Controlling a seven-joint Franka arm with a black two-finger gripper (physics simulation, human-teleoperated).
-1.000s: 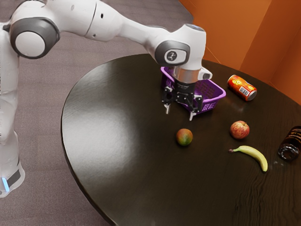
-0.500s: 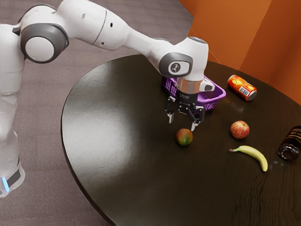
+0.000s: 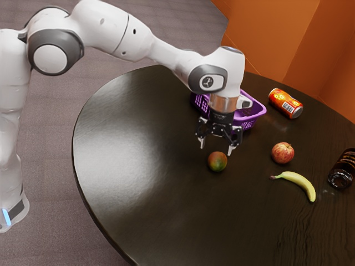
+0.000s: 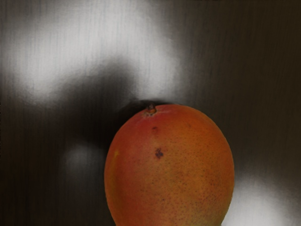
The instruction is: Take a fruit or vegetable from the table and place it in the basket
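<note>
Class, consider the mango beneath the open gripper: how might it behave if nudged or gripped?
The mango looks rounded, so a nudge would probably roll it. Its skin seems smooth, so the gripper might slip if it closes off-centre. It appears plump and firm, likely keeping its shape.

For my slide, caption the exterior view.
Open gripper above a mango, purple basket behind.

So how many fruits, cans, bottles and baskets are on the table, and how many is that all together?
Fruits: 3 (mango, apple, banana)
Cans: 1 (red and orange can)
Bottles: 1 (dark bottle)
Baskets: 1 (purple basket)
Total: 6
</note>
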